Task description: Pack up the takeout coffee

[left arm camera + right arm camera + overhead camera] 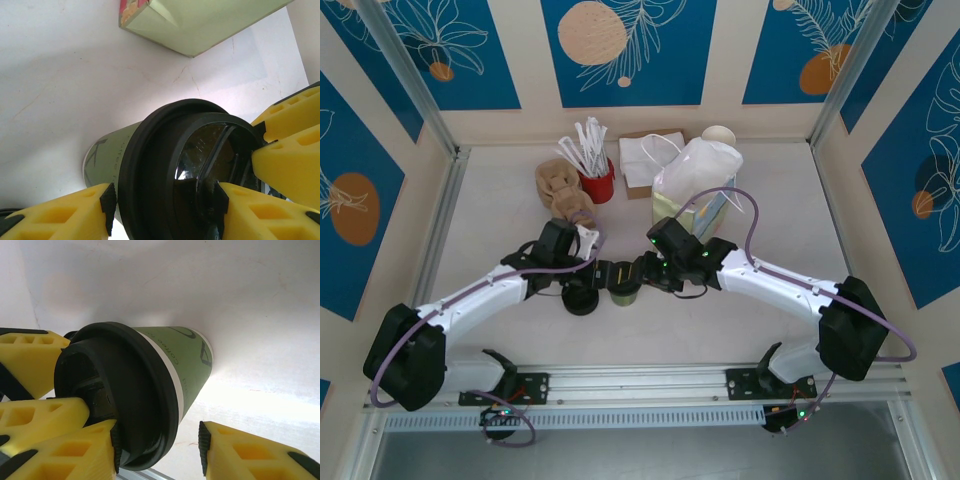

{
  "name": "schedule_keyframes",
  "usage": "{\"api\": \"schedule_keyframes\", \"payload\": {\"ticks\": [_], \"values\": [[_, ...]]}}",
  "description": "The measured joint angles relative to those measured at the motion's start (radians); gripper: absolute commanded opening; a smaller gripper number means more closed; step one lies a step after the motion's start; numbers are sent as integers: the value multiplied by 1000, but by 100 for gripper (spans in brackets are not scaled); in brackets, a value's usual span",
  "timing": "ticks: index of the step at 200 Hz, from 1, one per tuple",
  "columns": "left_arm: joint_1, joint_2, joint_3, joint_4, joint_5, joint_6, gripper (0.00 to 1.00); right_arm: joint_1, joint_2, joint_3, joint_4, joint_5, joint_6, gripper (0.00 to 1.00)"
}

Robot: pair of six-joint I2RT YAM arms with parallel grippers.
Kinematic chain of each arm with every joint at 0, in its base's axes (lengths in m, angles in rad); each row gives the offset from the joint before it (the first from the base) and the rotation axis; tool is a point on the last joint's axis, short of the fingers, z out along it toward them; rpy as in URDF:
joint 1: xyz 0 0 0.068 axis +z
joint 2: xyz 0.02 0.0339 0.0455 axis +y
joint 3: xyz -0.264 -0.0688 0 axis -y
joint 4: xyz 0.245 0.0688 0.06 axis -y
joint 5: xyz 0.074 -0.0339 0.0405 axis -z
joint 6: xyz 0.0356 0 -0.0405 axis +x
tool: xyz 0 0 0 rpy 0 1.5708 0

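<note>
Takeout coffee (623,292) stands upright on the worktop (750,335), about midway between its left and right edges and nearer the near edge than the far one, with both arms reaching in to meet over it. A black lid (120,390) sits on the cup, and the olive-green wall shows below it. The left gripper (163,200) comes at the lid from the cup's left. One pad lies against the outer rim of the lid and the other finger crosses in front of the lid's top face, but I cannot tell whether these fingers actually pinch the lid. The right gripper (159,442) straddles the lid from the other side with its fingers apart. One pad is at the rim, while the other stands clear with a strip of worktop showing between it and the cup. A low dark round stack (582,300) sits just beside the cup on its left. Toward the far edge stand a pale green bag (695,200) and a red cup (597,185) holding white utensils.
</note>
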Motion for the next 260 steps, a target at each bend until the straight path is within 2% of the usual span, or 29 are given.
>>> {"api": "schedule_keyframes", "payload": {"ticks": [166, 221, 260], "values": [[0, -68, -118, 131, -8, -63, 52, 25, 32, 29, -16, 10, -5, 41], [0, -95, -118, 92, -12, -81, 60, 57, 57, 67, -40, 44, -37, 41], [-3, -124, -109, 29, -60, -79, 61, 71, 64, 73, -43, 53, -43, 41]]}}
